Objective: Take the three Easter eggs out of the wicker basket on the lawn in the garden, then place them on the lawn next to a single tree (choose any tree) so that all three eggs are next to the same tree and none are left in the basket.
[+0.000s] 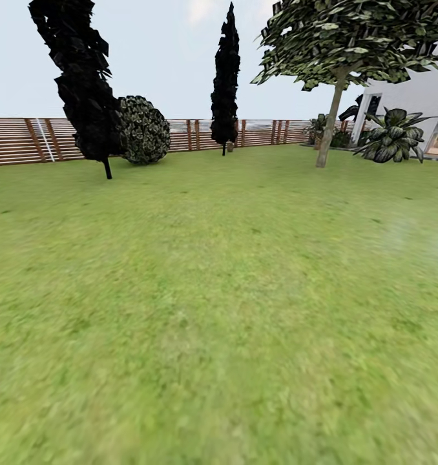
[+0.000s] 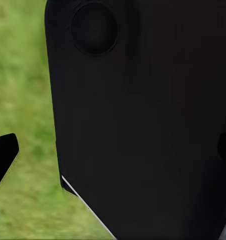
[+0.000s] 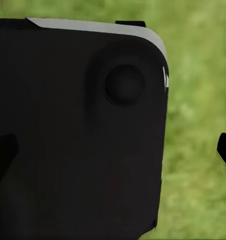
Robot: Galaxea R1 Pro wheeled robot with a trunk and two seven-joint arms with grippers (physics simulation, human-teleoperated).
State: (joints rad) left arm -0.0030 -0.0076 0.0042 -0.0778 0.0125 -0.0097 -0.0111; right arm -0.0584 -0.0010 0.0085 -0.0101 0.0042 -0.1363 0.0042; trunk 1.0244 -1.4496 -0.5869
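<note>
The lawn (image 1: 219,290) spreads wide and green ahead of me in the head view. At its far right stands a tree (image 1: 329,126) with a bare grey-brown trunk and leaves high up. The wicker basket and the Easter eggs are out of view. My left gripper (image 2: 113,152) is open, with its dark fingertips (image 2: 3,156) far apart and a black part of the robot's body (image 2: 143,125) close in front of it. My right gripper (image 3: 113,150) is open too, with one fingertip (image 3: 225,150) over grass; it faces the same kind of black panel (image 3: 68,140). Neither holds anything.
A brown slatted fence (image 1: 25,139) closes the far side. Two dark leafy trees (image 1: 83,77) (image 1: 225,77) and a round shrub (image 1: 143,129) stand before it. At the right are the white house (image 1: 413,97) and a low palm-like plant (image 1: 393,135).
</note>
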